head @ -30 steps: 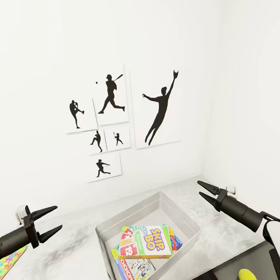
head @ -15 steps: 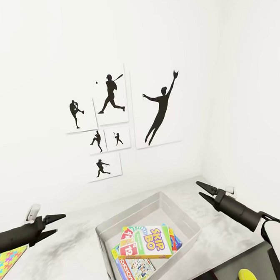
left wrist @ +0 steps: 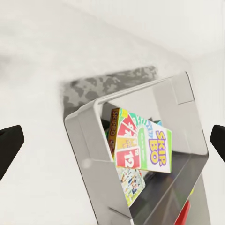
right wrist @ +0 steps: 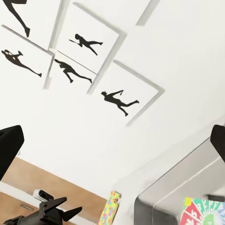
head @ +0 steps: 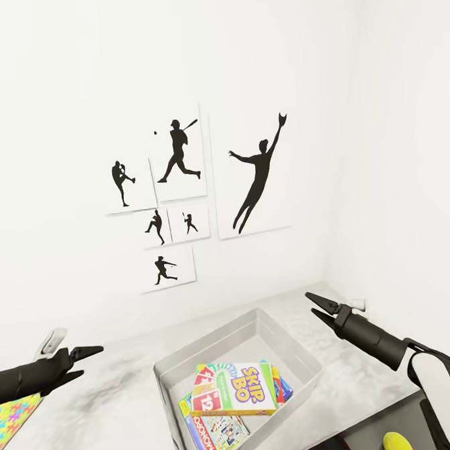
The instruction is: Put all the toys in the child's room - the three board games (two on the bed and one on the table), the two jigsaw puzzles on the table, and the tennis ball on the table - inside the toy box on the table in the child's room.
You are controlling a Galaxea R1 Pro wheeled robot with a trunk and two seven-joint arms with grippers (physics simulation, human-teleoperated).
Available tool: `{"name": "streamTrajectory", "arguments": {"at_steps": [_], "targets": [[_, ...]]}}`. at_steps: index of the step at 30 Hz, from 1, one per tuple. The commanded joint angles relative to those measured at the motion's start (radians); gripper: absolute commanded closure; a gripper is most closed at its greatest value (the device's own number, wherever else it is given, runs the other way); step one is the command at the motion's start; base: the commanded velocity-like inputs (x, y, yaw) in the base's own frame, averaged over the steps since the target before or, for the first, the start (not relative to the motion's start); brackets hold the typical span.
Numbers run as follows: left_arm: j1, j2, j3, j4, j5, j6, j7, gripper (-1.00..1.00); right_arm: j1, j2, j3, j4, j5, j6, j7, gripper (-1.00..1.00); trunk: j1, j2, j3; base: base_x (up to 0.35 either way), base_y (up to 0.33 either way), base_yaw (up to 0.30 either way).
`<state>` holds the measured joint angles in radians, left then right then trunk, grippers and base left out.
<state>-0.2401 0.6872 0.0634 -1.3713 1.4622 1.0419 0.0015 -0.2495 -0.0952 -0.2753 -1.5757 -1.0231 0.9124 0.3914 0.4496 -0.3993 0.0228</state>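
While the light grey open-topped plastic toy box (head: 238, 358) on the speckled table (head: 116, 400) already holds board games (head: 233, 391), both empty grippers hang spread, so I judge the left gripper (head: 84, 364) must next reach the colourful flat jigsaw puzzle (head: 15, 415) at its eight o'clock.

Head cam: we look forward and slightly down over the table (head: 115, 387) at the wall pictures (head: 189, 194). Left wrist cam sits to the left of the toy box (left wrist: 89, 150), facing across and down at it. Right wrist cam faces the wall. All three share the toy box.
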Motion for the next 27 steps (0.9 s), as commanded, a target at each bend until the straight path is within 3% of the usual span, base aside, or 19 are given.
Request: {"name": "streamTrajectory", "arguments": {"at_steps": [1,17,27], "targets": [[0.0,0.0,0.001,-0.001,0.0,0.004,-0.001,-1.0,-0.001,0.0,-0.001,0.0,0.005,0.004,0.006,-1.0,0.0,-0.001,0.0,0.0,0.0,0.0],[-0.001,-0.003,0.0,-0.006,-0.001,0.001,-0.005,-1.0,-0.001,-0.001,-0.007,0.0,0.006,0.002,-0.007,-1.0,0.0,-0.001,0.0,-0.159,0.0,0.0],[-0.001,-0.002,0.003,-0.006,0.0,0.004,-0.017,-1.0,-0.001,-0.002,-0.011,0.0,0.005,0.003,-0.009,-1.0,0.0,-0.001,-0.003,-0.041,0.0,0.013]]}}
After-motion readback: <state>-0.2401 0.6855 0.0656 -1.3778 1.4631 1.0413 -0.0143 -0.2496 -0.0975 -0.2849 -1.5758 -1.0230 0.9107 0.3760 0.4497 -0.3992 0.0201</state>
